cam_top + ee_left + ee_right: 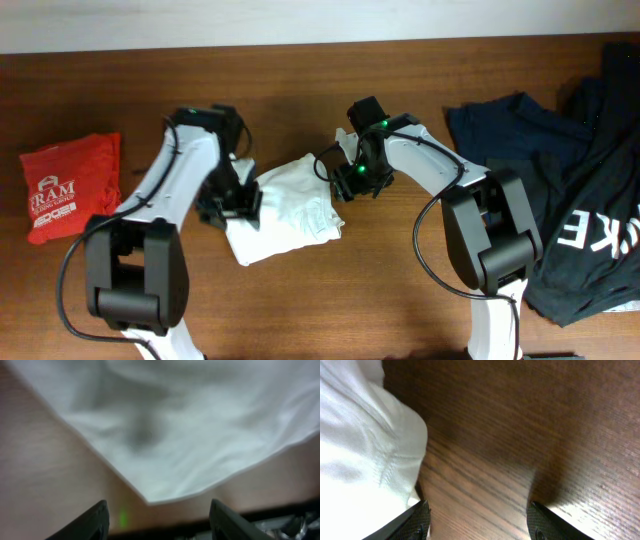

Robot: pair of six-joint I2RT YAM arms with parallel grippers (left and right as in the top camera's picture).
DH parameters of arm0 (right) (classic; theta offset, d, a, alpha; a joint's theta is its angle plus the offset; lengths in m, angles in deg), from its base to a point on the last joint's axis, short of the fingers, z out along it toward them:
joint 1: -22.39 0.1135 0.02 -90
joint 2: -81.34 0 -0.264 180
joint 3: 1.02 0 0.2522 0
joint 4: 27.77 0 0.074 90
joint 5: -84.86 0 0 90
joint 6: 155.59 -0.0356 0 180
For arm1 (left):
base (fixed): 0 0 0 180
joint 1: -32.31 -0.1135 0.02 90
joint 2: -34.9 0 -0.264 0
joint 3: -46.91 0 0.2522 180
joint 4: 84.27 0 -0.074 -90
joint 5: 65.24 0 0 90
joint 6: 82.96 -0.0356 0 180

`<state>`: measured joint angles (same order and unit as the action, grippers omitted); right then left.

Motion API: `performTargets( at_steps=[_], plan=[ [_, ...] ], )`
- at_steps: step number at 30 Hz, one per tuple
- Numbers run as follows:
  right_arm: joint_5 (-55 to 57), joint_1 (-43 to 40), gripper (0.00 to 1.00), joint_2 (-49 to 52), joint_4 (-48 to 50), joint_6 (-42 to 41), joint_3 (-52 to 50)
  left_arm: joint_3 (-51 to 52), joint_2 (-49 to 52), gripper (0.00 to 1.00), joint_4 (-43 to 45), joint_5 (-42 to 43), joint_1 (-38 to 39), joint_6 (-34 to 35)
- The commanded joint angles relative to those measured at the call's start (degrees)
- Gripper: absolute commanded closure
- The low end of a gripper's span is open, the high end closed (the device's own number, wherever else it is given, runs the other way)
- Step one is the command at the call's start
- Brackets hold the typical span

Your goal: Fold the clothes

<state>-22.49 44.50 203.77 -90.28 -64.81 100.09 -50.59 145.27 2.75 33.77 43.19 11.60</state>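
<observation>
The white T-shirt (285, 210) lies folded into a compact bundle at the table's middle; its graphic is hidden. My left gripper (228, 208) is open and empty at the bundle's left edge; in the left wrist view a corner of the shirt (190, 435) lies just beyond the fingertips (160, 520), untouched. My right gripper (348, 182) is open and empty at the bundle's upper right. In the right wrist view the shirt (360, 445) sits beside the left finger, with bare wood between the fingertips (480, 520).
A small folded red shirt with white print (68, 186) lies at the far left. Dark navy and black garments with white lettering (570, 190) are heaped at the right edge. The wooden table (330, 300) extends to the front.
</observation>
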Motion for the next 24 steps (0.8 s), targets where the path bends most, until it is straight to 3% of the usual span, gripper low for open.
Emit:
performTargets(
  at_steps=[1, 6, 11, 17, 20, 24],
  plan=[
    [1.7, -0.1, 0.34, 1.0, -0.9, -0.4, 0.1, 11.5, -2.6, 0.40, 5.6, 0.0, 1.1, 4.4],
    [3.3, -0.1, 0.34, 1.0, -1.6, -0.4, 0.1, 22.1, -2.6, 0.40, 16.7, 0.1, 1.1, 6.2],
    [3.3, -0.1, 0.34, 1.0, -2.0, -0.4, 0.1, 22.2, -3.8, 0.41, 12.3, -1.6, 1.1, 9.1],
    [4.1, -0.1, 0.34, 1.0, -2.0, -0.4, 0.1, 22.1, -22.9, 0.39, 14.6, -10.6, 1.1, 14.7],
    [4.1, -0.1, 0.34, 1.0, -2.0, -0.4, 0.1, 23.2, -24.0, 0.40, 15.3, -13.5, 1.1, 16.7],
    [4.1, -0.1, 0.34, 1.0, -2.6, -0.4, 0.1, 34.4, -23.7, 0.41, 26.9, -13.5, 1.1, 18.9]
  ],
)
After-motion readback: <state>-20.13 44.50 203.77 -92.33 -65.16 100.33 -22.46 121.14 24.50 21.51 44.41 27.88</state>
